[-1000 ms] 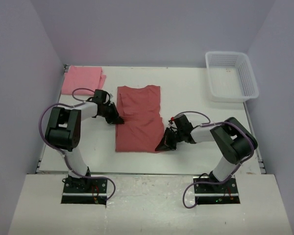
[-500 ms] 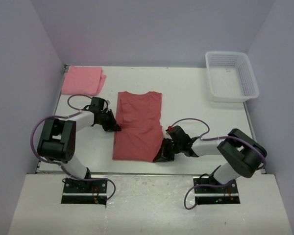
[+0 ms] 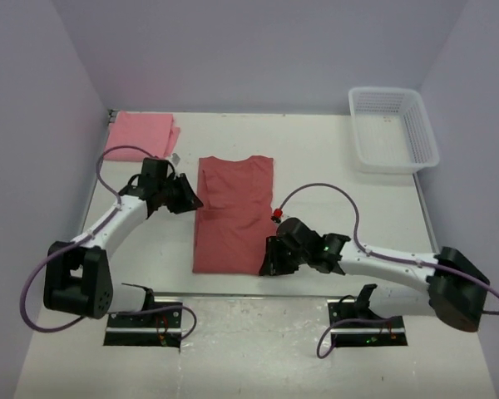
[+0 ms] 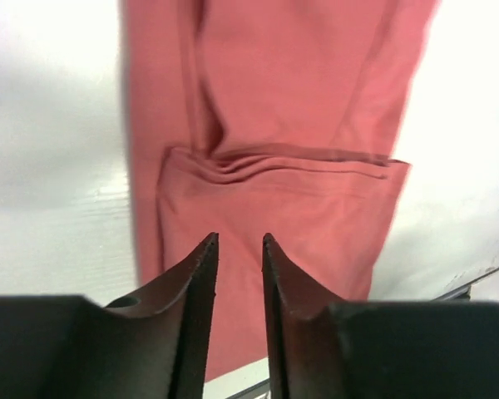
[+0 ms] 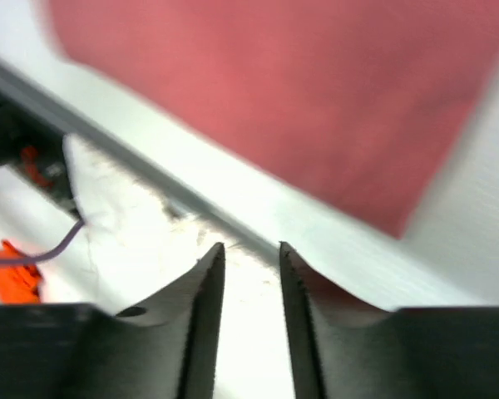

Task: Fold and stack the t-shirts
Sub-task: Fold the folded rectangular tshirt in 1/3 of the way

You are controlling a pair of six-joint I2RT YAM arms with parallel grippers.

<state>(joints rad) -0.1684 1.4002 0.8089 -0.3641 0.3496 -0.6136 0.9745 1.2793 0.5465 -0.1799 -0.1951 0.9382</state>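
Left gripper (image 4: 239, 239), right gripper (image 5: 250, 248) ajar; empty

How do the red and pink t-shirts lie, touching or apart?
Apart. The top view shows bare table between the red t-shirt and the pink t-shirt.

The brick-red t-shirt (image 4: 299, 83) lies on the white desk (image 4: 50, 125), folded into a long strip, with a hemmed edge crossing it in small wrinkles. The left gripper (image 4: 239, 241) hangs over the cloth, its dark fingers (image 4: 201, 283) parted by a narrow gap with nothing between them.
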